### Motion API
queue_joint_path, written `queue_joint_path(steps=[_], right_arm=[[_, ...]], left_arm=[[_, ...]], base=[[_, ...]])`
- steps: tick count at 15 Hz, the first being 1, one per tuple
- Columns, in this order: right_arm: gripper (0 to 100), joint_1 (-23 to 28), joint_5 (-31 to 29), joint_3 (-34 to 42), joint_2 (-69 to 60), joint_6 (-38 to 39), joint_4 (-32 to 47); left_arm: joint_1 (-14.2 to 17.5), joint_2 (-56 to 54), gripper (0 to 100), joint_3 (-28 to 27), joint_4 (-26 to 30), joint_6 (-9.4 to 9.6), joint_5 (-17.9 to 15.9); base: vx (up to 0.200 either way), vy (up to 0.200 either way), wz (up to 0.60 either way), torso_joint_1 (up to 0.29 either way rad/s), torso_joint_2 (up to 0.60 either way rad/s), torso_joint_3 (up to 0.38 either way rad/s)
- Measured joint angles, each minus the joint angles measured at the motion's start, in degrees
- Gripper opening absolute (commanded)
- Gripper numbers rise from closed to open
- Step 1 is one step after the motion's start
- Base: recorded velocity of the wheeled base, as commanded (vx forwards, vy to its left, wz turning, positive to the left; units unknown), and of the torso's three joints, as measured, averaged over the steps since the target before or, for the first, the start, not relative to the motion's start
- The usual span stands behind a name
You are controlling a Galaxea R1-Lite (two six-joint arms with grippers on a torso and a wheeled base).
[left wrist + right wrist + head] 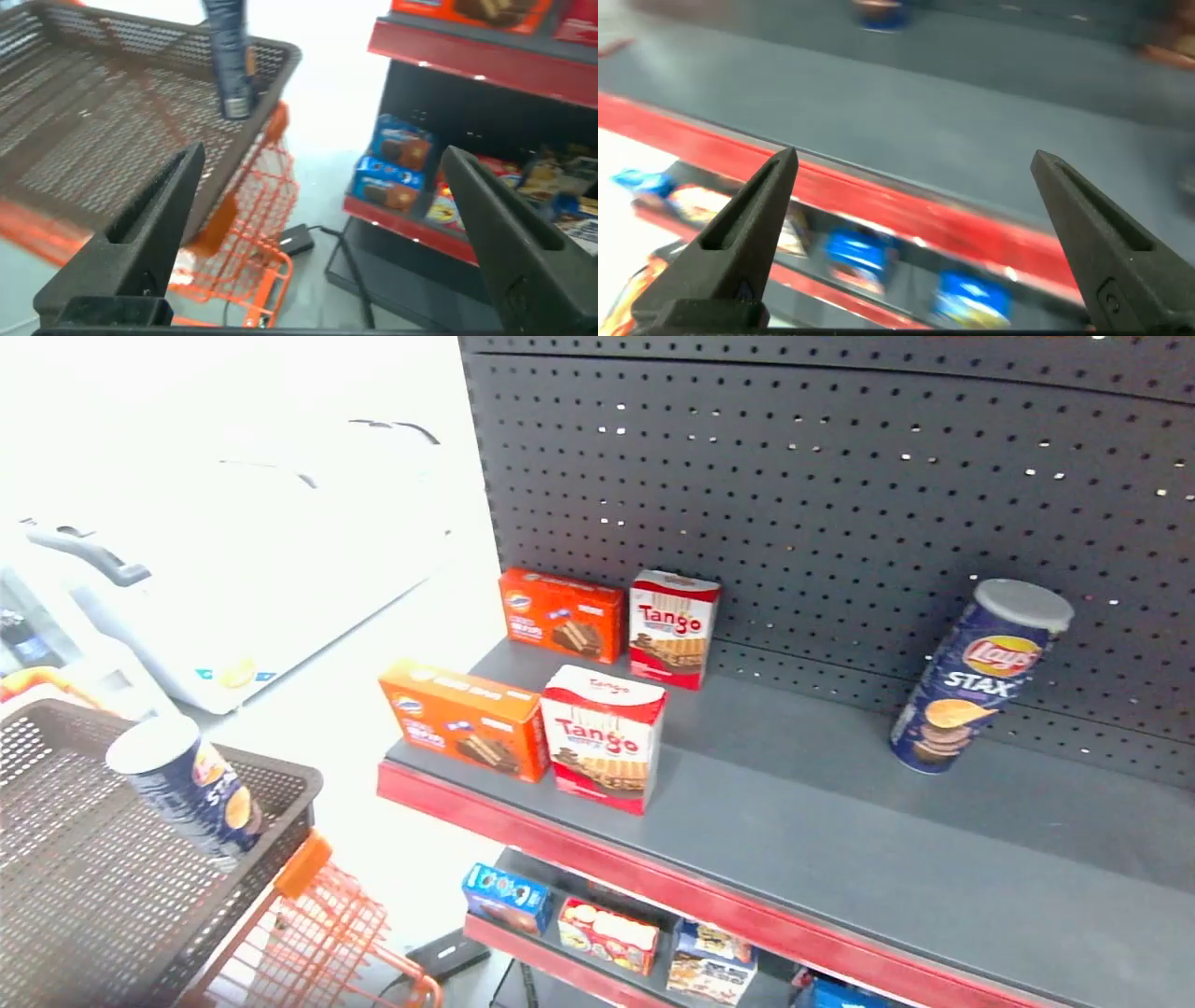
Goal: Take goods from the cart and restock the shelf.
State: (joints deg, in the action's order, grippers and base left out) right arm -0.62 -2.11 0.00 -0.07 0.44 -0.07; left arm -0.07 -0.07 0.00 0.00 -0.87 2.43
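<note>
1. We record the left tool (322,159) as released: its fingers are spread wide with nothing between them, and it sits near the orange cart (327,924) and the lower shelf (523,868).
2. We record the right tool (915,159) as released and empty too. It faces the red front edge of the shelf (840,859).
3. We count one blue chip can (187,784). It leans in the dark mesh basket (75,877) on the cart, at the corner nearest the shelf.
4. We count a second blue chip can (980,677). It stands on the shelf close to the pegboard (840,476), well apart from the boxes.
5. We count two orange boxes (464,719) (562,613), each just beside a red-and-white wafer box (604,737) (674,628). One pair is at the front edge and one is at the back.
6. We note assorted packets, one of them blue (504,896), on the lower shelf.
</note>
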Motion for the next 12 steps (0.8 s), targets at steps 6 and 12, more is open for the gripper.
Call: queue_joint_path(steps=[6,12], right_arm=[[100,0.0,-0.1,0.0,0.0,-0.2,0.0],[100,0.0,-0.1,0.0,0.0,-0.2,0.0]], left_arm=[[0.1,0.0,100,0.0,0.0,0.11,-0.1],[0.1,0.1,100,-1.3,0.7,1.13,2.0]], base=[[0.000,0.000,0.00,0.000,0.00,0.000],[0.000,0.000,0.00,0.000,0.00,0.000]])
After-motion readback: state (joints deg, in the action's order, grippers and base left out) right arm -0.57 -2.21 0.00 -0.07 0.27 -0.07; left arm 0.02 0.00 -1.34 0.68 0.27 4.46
